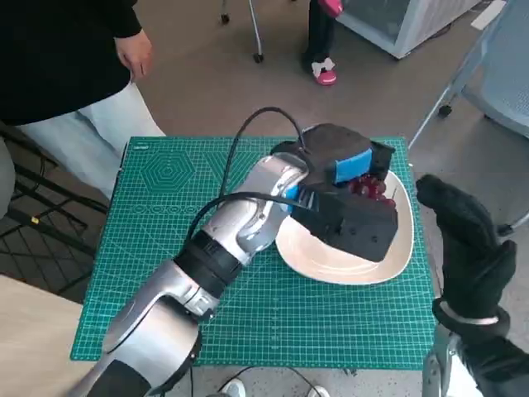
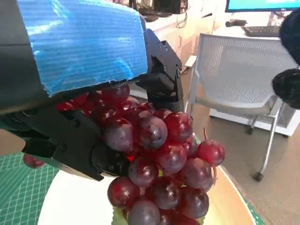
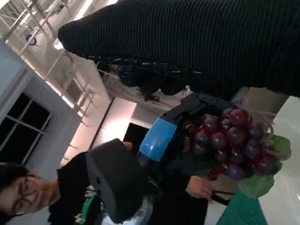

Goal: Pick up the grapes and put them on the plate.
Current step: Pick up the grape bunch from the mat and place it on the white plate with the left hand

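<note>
Head view shows the gloved right hand (image 1: 467,248) nearest, raised beside the green mat (image 1: 165,273), fingers loosely spread and holding nothing. Beyond it the cream plate (image 1: 347,265) lies on the mat. Above the plate, the blue-taped left hand (image 1: 351,178) grips the red grapes (image 2: 159,164), which hang over the plate.

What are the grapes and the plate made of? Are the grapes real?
The grapes look smooth and glossy dark red, with bright shine spots; real fruit or plastic, I cannot tell. A green leaf beside them looks flat and stiff, which hints at a fake bunch. The plate looks hard, cream-white and slightly shiny, perhaps ceramic or plastic. The left hand holds the bunch over it.
</note>
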Robot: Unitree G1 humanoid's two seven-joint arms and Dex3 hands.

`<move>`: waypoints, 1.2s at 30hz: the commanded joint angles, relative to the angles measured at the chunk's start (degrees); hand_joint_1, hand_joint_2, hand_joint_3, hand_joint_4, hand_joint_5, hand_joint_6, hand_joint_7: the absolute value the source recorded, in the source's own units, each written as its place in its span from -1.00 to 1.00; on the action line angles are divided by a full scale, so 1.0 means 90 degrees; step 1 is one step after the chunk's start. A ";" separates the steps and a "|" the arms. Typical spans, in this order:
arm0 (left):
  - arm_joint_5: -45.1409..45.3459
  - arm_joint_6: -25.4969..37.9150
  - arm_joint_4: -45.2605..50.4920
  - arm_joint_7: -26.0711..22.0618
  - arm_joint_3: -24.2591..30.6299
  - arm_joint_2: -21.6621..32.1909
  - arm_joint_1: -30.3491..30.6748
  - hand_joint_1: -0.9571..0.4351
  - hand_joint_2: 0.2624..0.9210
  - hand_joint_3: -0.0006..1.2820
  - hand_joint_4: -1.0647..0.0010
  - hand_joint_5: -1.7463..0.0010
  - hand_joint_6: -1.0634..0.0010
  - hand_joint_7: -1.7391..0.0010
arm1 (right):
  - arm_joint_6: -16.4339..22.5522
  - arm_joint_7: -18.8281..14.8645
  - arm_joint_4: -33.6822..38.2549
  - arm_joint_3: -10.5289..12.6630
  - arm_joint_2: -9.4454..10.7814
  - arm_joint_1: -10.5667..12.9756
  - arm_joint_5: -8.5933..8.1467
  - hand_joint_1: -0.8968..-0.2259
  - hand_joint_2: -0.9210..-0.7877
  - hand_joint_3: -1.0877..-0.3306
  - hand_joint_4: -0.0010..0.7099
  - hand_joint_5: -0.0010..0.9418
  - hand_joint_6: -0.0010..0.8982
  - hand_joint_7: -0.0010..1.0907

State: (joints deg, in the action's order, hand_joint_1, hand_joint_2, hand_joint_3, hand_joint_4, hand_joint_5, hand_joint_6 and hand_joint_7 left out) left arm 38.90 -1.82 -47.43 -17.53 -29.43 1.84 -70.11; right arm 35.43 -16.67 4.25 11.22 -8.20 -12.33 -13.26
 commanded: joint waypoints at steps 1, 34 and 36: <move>-0.0005 -0.0070 -0.0214 0.0135 -0.0051 -0.0089 -0.0264 0.38 1.00 -0.74 0.04 -0.74 -0.17 -0.16 | -0.0050 0.0114 0.0024 -0.0037 0.0057 0.0118 0.0050 -0.22 -1.00 -0.23 0.07 -1.00 -0.84 -0.56; 0.0161 0.0035 -0.1017 0.0730 -0.0359 -0.0176 -0.0156 -0.33 1.00 -0.93 0.76 0.96 0.75 0.98 | 0.0066 -0.0162 0.0499 -0.0154 -0.0004 -0.0076 -0.0267 -0.21 -1.00 -0.27 0.04 -1.00 -0.84 -0.58; 0.0147 -0.0006 -0.0966 0.0763 -0.0340 -0.0105 -0.0111 -0.35 1.00 -0.92 0.75 0.97 0.74 0.98 | 0.0074 -0.0195 0.0540 -0.0161 -0.0006 -0.0096 -0.0296 -0.21 -1.00 -0.27 0.04 -1.00 -0.84 -0.58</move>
State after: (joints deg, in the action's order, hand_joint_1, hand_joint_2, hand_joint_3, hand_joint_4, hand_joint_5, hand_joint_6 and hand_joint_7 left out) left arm 40.10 -1.29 -57.22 -11.63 -32.46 -0.55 -72.43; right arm 36.16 -17.64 7.81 9.84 -8.07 -13.32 -15.41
